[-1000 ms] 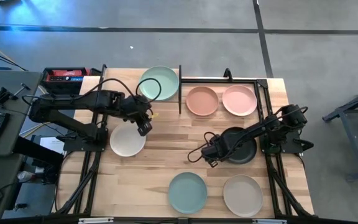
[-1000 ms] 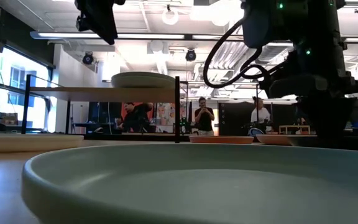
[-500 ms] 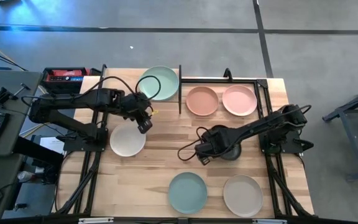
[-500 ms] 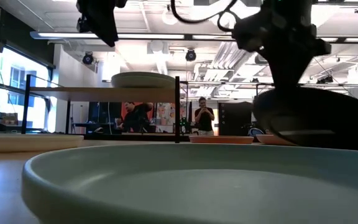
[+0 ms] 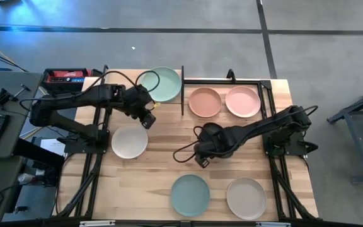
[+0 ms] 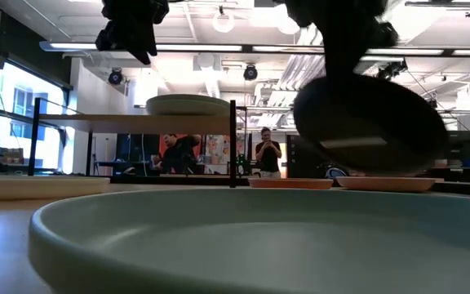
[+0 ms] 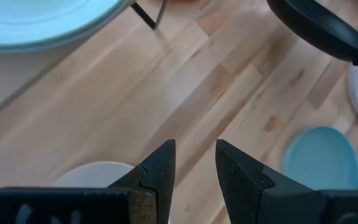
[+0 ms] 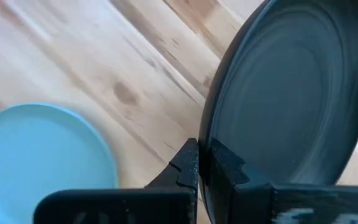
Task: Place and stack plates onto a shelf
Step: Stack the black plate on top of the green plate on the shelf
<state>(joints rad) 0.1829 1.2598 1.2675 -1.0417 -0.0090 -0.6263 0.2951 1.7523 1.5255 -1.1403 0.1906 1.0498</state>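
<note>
Right jaws [image 8: 199,163] pinched on rim of round matte black plate [image 8: 284,93], lifted clear over desk [image 5: 169,157] centre. Best kept level, carried toward raised light-wood shelf [image 6: 137,119]. Left jaws [image 7: 192,163] spread, empty, beside shelf.

Low view: pale blue plate [image 6: 243,245] is filling the foreground, rim right at the lens. Black plate [image 6: 371,124] is hanging tilted in the air under a dark arm, above the salmon plate [image 6: 290,183] and pink plate [image 6: 386,184] lying on the table. Shelf [image 6: 137,119] is carrying one pale plate [image 6: 188,104]. Left gripper [image 6: 129,31] is hovering beside the shelf. White plate [image 6: 39,185] is sitting far left. People are standing in the room behind.
</note>
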